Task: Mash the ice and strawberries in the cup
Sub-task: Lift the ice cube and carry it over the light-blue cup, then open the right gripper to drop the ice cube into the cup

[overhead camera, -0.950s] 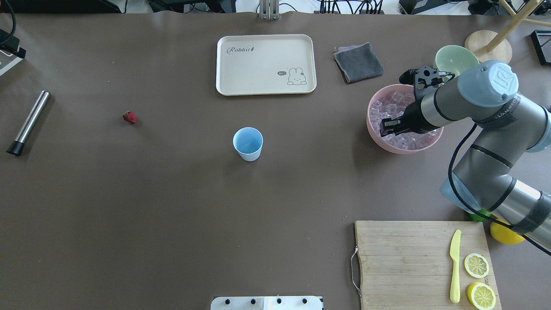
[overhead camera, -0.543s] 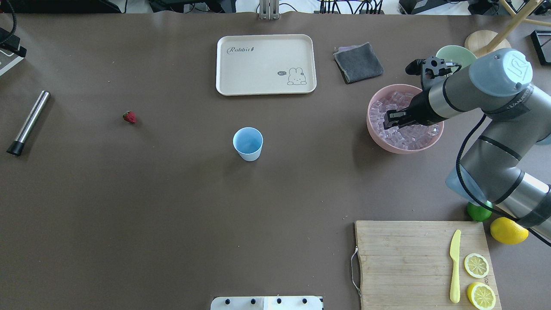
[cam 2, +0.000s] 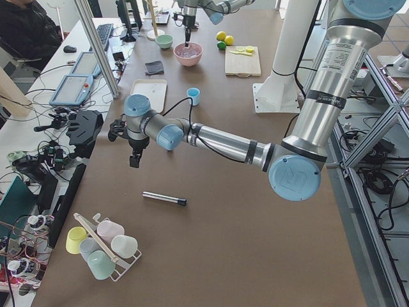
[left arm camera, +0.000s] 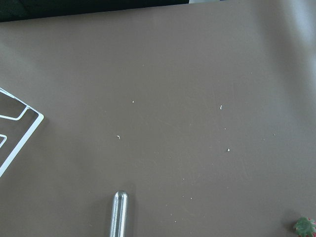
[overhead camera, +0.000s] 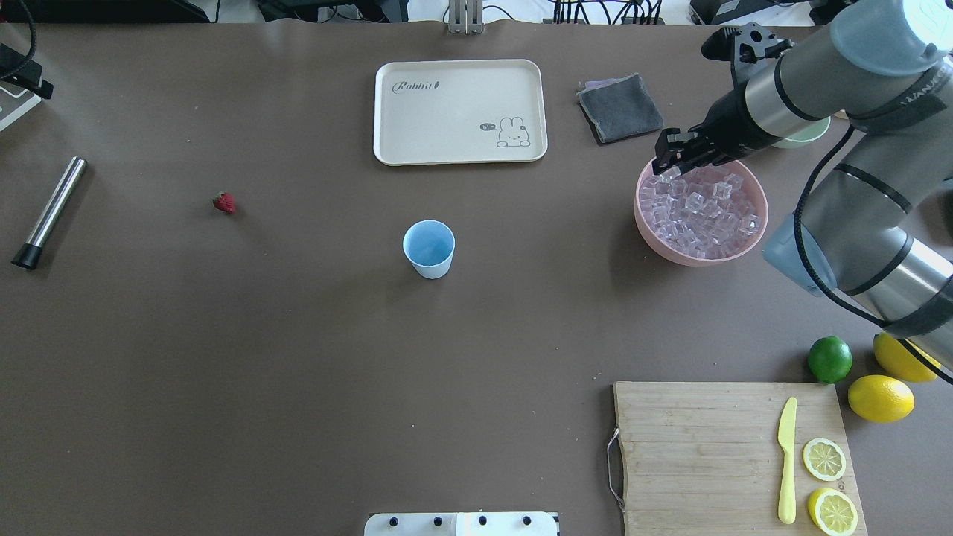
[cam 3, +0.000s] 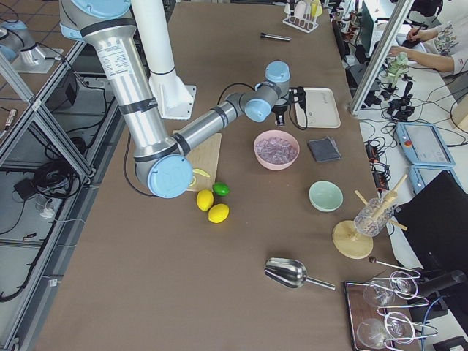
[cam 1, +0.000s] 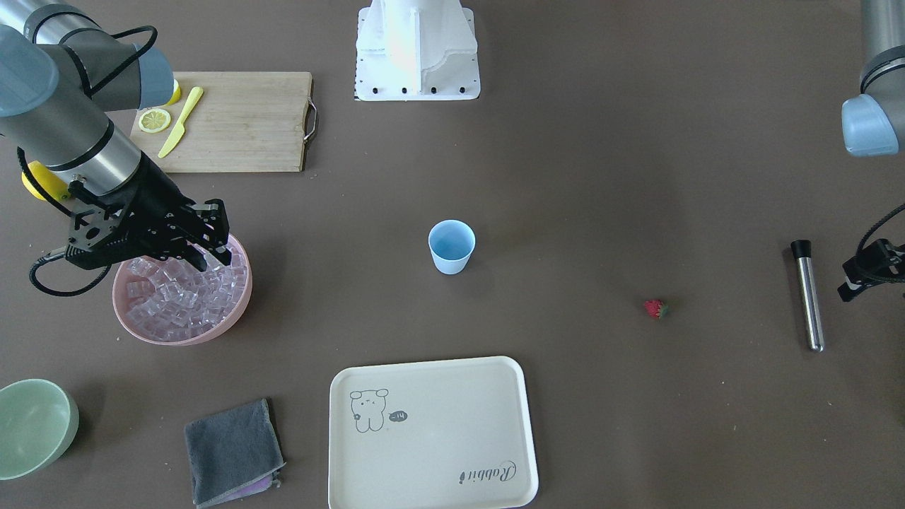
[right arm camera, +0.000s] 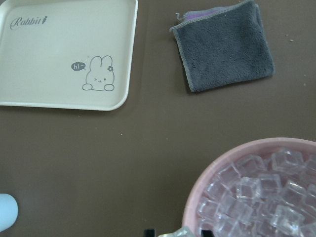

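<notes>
**Right end effector lifted at the ice bowl's far rim, cup well to its left**

Nearest the robot, on its right, a wooden cutting board [overhead camera: 700, 447] lies flat on the bench. Mid-bench, the light blue cup [overhead camera: 429, 248] stands upright. The strawberry [overhead camera: 223, 202] lies farther to the robot's left, well apart from the cup. A steel muddler [overhead camera: 49, 212] lies beyond it, near the bench's left end.

The left end effector [cam 2: 133, 160] hangs above the bench close to the muddler. Its fingers are wide open.

Farther out on the right, the pink bowl [overhead camera: 696, 258] is heaped with ice [overhead camera: 703, 208]. The right end effector [overhead camera: 668, 158] sits raised over the bowl's far-left rim, fingers narrow. In the right wrist view a single ice cube [right arm camera: 181, 232] shows at the fingertips, apparently pinched there, just outside the rim. From this end effector the cup is well apart, to the robot's left and nearer the robot.

Farthest out lie the rabbit tray [overhead camera: 460, 112] and a grey cloth [overhead camera: 619, 108].
</notes>
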Available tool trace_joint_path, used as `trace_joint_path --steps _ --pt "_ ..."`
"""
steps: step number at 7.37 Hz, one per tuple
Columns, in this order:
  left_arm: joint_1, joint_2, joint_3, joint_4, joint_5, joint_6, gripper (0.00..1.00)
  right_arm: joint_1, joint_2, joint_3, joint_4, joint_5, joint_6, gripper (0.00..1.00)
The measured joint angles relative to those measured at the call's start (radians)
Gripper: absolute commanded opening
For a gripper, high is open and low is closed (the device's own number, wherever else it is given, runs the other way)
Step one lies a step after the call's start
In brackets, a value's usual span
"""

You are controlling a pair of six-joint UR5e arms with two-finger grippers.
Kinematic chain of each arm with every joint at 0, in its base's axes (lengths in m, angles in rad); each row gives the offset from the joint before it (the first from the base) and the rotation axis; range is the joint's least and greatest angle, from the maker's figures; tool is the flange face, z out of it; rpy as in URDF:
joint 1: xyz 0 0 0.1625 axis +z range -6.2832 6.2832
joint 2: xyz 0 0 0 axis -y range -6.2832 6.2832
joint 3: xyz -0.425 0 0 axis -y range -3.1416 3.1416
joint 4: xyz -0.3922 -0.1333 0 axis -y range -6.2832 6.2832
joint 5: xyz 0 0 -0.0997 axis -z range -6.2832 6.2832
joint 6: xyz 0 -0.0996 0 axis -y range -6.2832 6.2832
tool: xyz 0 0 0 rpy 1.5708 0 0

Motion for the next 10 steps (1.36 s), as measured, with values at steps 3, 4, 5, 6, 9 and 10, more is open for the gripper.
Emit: trace_joint_path --steps 3,4,5,6,9,10 --pt "0.018 -0.013 0.005 0.0 0.0 -0.015 0.98 -0.168 0.294 -0.071 -0.198 -0.207 0.148 0.0" --pt "0.022 -0.016 0.01 0.0 0.0 -0.016 0.98 -0.225 0.401 -0.151 -0.207 -0.268 0.21 0.0" --pt "0.03 -0.022 0.017 -0.001 0.001 -0.018 0.98 -0.273 0.513 -0.26 -0.208 -0.32 0.262 0.0" --pt "0.038 -0.029 0.025 -0.001 0.001 -0.022 0.98 -0.319 0.587 -0.349 -0.193 -0.373 0.296 0.0" --pt "0.043 -0.035 0.04 -0.017 0.002 -0.029 0.98 -0.364 0.566 -0.399 -0.11 -0.426 0.258 0.0" --pt "0.044 -0.033 0.036 -0.022 0.002 -0.029 0.98 -0.363 0.533 -0.369 -0.106 -0.426 0.231 0.0"
